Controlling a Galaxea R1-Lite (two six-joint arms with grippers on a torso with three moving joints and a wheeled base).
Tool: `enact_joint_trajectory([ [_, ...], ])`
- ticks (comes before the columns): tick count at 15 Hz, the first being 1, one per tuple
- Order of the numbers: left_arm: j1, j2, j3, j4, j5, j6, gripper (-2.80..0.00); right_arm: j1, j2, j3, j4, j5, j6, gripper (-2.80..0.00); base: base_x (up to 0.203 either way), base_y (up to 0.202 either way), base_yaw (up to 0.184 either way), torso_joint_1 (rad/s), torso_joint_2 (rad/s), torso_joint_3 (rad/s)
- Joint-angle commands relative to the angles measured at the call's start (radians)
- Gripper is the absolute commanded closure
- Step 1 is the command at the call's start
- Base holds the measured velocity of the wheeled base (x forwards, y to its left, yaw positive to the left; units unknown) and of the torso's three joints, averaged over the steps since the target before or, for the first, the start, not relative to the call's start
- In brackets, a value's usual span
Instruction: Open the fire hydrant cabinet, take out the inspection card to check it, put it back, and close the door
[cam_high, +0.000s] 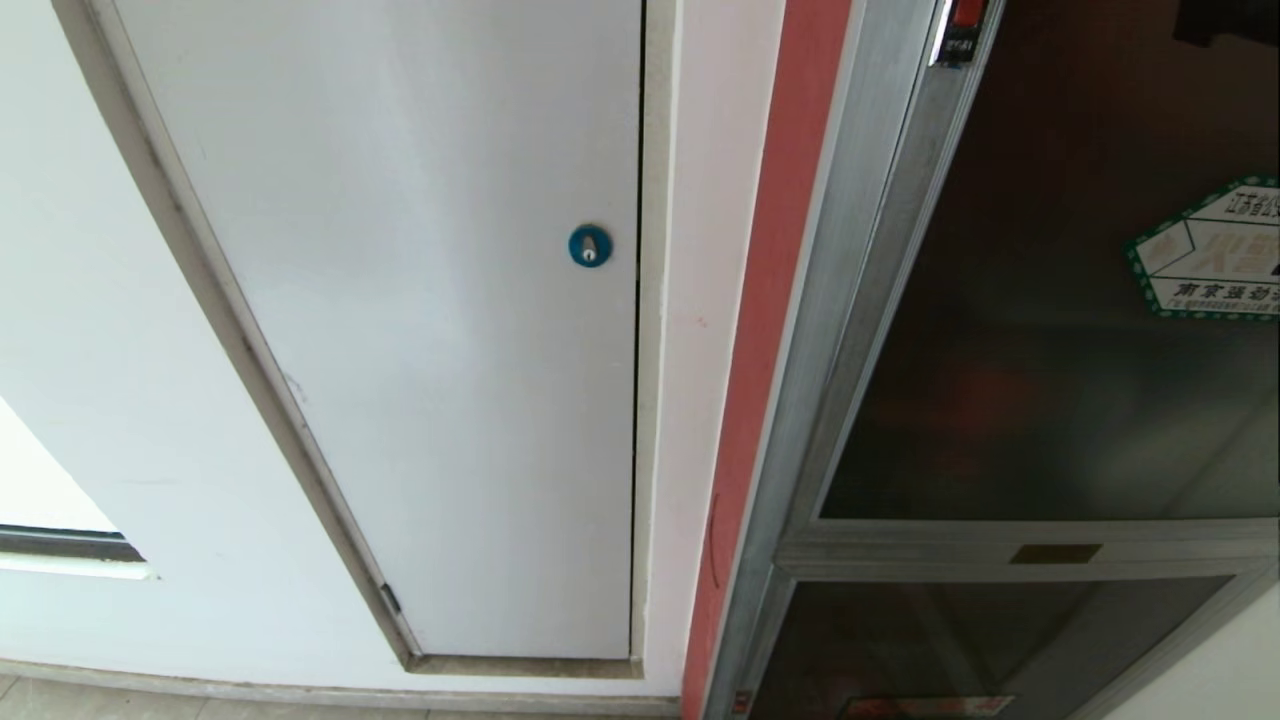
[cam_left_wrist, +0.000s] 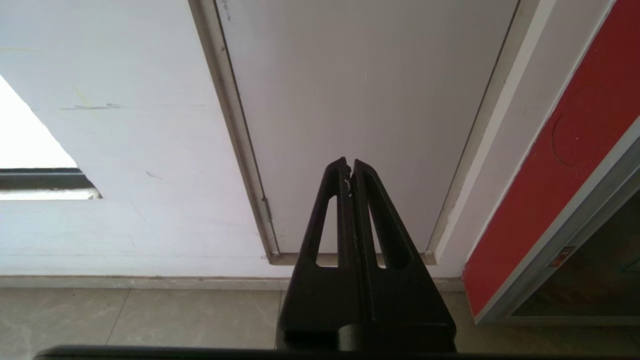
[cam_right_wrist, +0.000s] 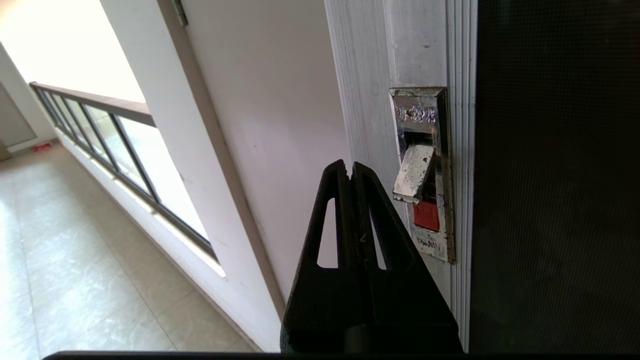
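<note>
sticker (cam_high: 1215, 250) on door (cam_high: 1050, 330) | Chinese print; some characters legible

Daylight is admitted from a window (cam_right_wrist: 75, 65), which is overexposed. The white wall (cam_high: 120, 330) is evenly lit. Straight edges are bent near the head view's borders. No blur is seen.

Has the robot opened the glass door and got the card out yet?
Not yet. The door looks closed in its silver frame, and no card shows. The right gripper, fingers shut and empty, is beside the latch, whose metal flap is tipped out. The left gripper is shut, down by the white panel. Opening, checking, returning and closing remain.
</note>
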Motion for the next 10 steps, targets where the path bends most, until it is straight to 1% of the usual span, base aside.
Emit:
enact_joint_trajectory([
  [1,0.0,0.001,0.0,0.0,0.0,0.0,0.0,0.0,0.006,-0.006,0.001,-0.004,0.001,0.0,0.0,0.0,0.0,0.0,0.0,0.0],
  [3,0.0,0.001,0.001,0.0,0.0,0.0,0.0,-0.003,0.008,-0.006,0.0,-0.007,0.002,0.0,0.0,0.0,0.0,0.0,0.0,0.0],
  [5,0.0,0.001,0.0,0.0,0.0,0.0,0.0,-0.006,0.029,-0.032,0.002,-0.03,0.001,0.0,0.0,0.0,0.0,0.0,0.0,0.0],
  [10,0.0,0.001,0.0,0.0,0.0,0.0,0.0,-0.012,0.057,-0.055,0.015,-0.033,0.001,0.0,0.0,0.0,0.0,0.0,0.0,0.0],
])
